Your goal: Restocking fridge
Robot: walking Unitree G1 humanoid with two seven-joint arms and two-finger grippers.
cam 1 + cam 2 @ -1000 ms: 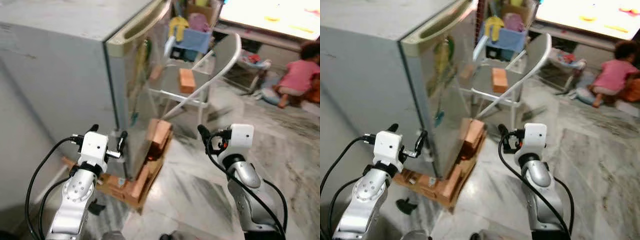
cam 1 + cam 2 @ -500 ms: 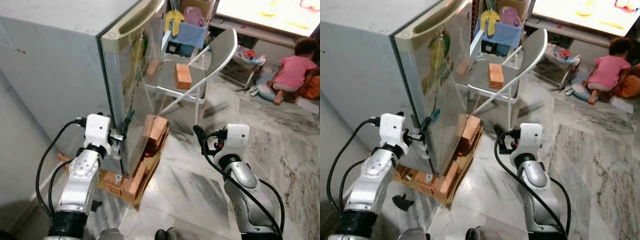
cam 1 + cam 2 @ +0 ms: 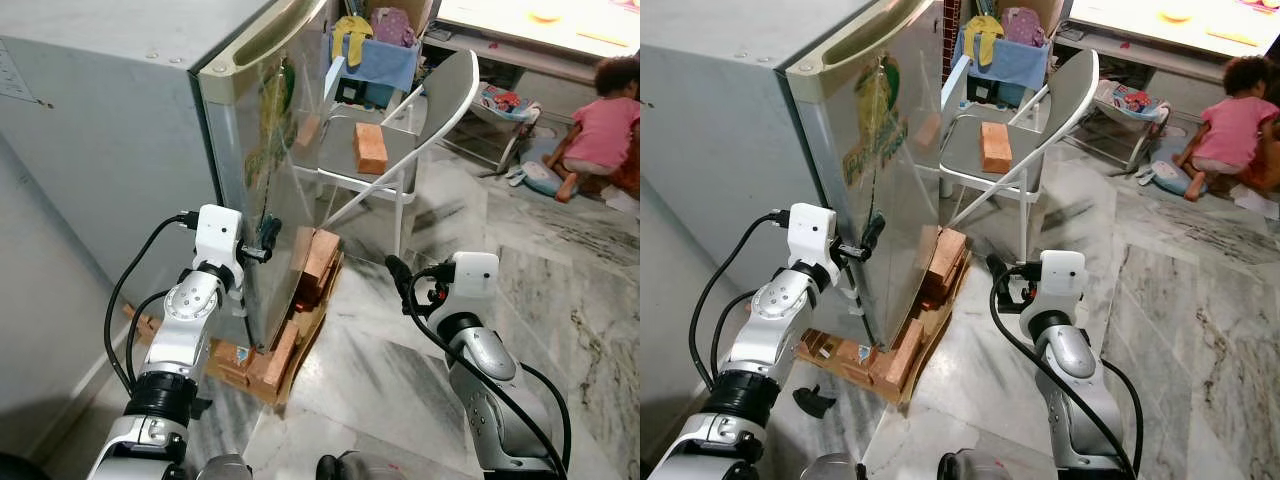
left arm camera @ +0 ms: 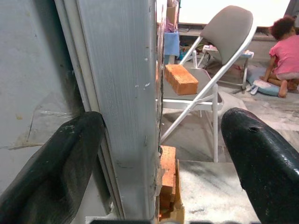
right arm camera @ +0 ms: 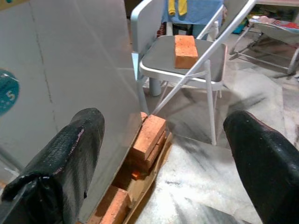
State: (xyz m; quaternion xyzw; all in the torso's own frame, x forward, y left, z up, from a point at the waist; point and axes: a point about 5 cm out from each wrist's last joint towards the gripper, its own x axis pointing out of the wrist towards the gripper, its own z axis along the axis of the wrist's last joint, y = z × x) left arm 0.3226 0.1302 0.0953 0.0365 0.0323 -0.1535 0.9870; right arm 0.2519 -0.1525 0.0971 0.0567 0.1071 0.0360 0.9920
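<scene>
A small grey fridge (image 3: 120, 130) stands with its door (image 3: 275, 150) closed, resting on bricks and wood. My left gripper (image 3: 256, 243) is open at the door's hinge-free edge, about mid-height. In the left wrist view its two fingers (image 4: 56, 163) straddle that vertical edge (image 4: 126, 107), one on the side wall, one in front of the door. My right gripper (image 3: 403, 279) is open with nothing in it, hanging over the floor to the right of the fridge; the right wrist view looks past its fingers (image 5: 70, 154) at the door front.
A grey folding chair (image 3: 440, 100) with a brick (image 3: 371, 147) on its seat stands just beyond the fridge. Stacked bricks (image 3: 318, 262) and a wooden pallet (image 3: 280, 365) lie at the fridge's foot. A child (image 3: 600, 120) sits at the back right. Marble floor lies to the right.
My left gripper has shifted slightly from beside the fridge to straddle the door edge. The camera has shifted slightly. The right arm has barely moved.
</scene>
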